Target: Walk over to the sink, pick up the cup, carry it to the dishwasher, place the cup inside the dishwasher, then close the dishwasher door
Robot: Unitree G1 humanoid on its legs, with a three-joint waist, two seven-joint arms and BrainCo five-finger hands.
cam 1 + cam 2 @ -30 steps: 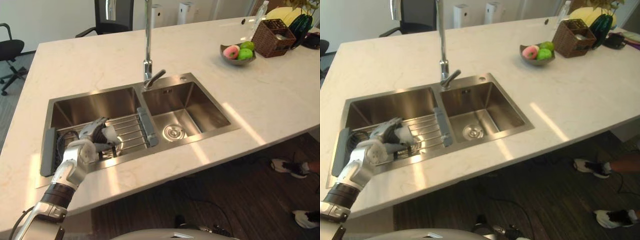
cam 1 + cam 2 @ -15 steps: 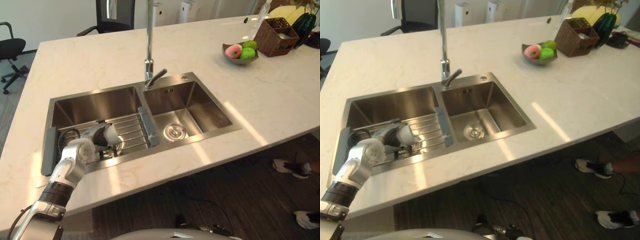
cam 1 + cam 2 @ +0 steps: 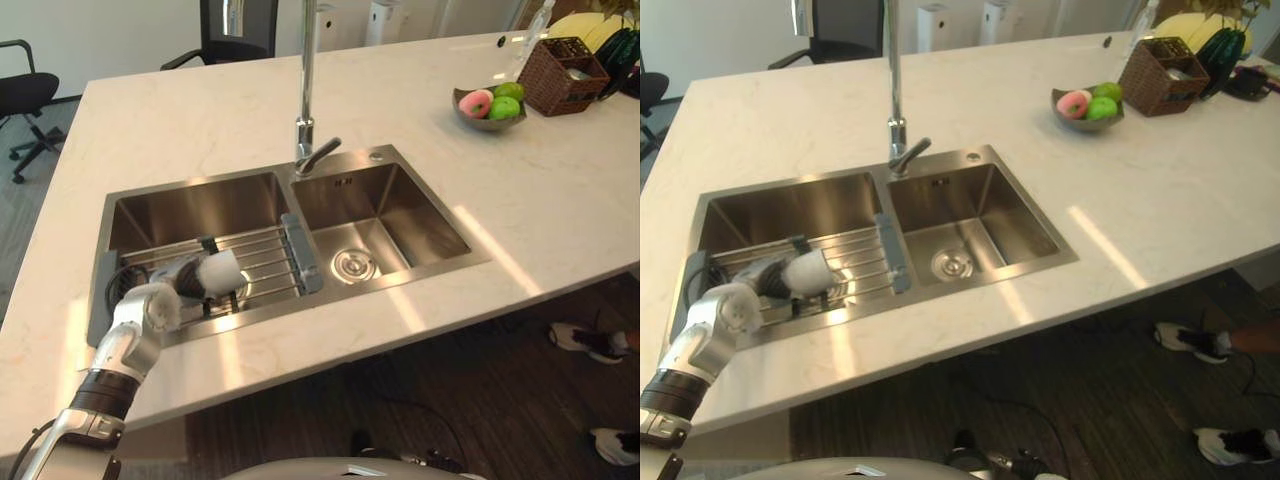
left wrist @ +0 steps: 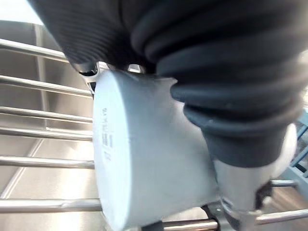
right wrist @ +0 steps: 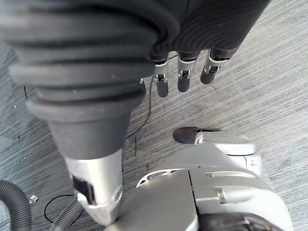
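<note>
- Down in the left basin of the sink (image 3: 190, 183), near the counter's (image 3: 200, 120) front edge: left hand (image 3: 178, 285) reaches in, fingers (image 3: 200, 288) open round a white cup (image 3: 221, 271).
- Cup lies on its side across the wire rack (image 3: 262, 262), flat base turned toward the divider between the basins.
- From the left wrist, the cup's base rim sits against the rack's bars.
- Right hand (image 5: 207, 24) hangs low over grey floor, fingers loose and straight, nothing in them.
- Tall faucet (image 3: 306, 80) stands behind the divider, at the sink's back rim.
- Toward the counter's far right corner: fruit bowl (image 3: 480, 120) with green and pink fruit, wicker basket (image 3: 560, 92) just beyond it.
- Someone's shoes (image 3: 585, 340) on the dark floor in front of the counter, at the right.
</note>
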